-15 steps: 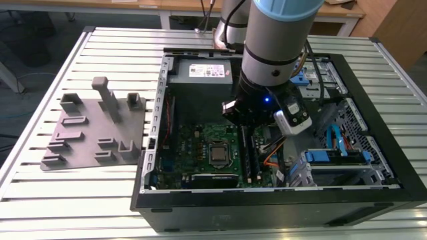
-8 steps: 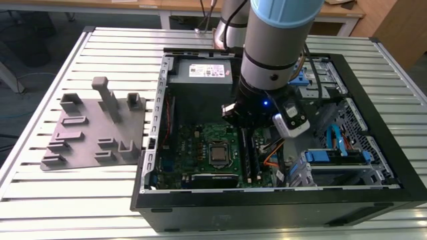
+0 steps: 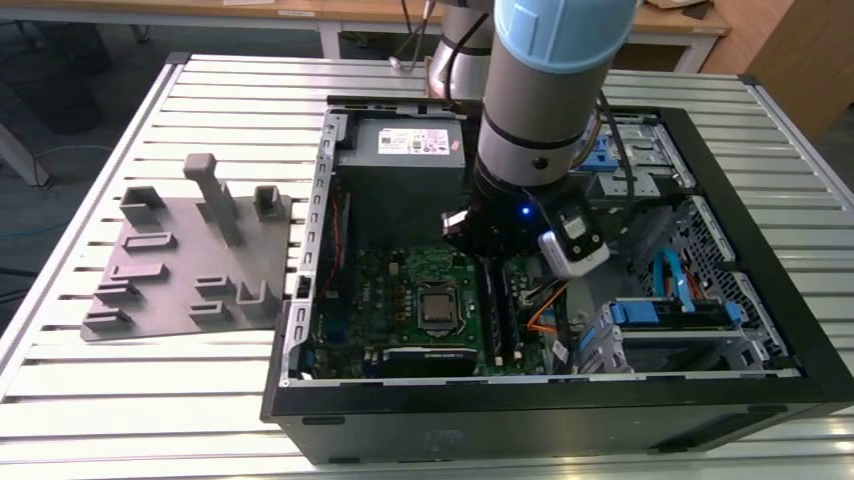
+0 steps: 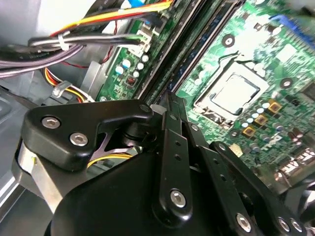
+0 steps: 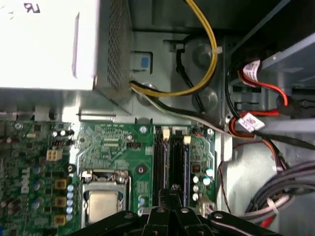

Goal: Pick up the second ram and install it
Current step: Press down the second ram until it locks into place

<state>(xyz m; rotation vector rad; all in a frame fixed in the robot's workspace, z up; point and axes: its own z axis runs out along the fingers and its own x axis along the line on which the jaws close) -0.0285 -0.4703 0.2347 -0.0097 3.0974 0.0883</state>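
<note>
**Gripper over the memory slots**

The black two-fingered gripper (image 5: 173,194) has its fingers pressed together, tips down on the long, thin dark blue-green second ram (image 5: 187,169), which stands edgewise in a slot. The slot lies on the large green square motherboard (image 3: 400,275), beside the silver processor socket (image 5: 103,204), inside the open black computer case (image 3: 561,410). A grey moulded plate (image 3: 187,260) lies on the slatted metal table (image 3: 147,400).

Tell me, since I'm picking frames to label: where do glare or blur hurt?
First wrist view: the power supply label is blown out white. Second wrist view: the gripper linkage close up looks soft, the motherboard sharper. Exterior view: table slats glare brightly.
</note>
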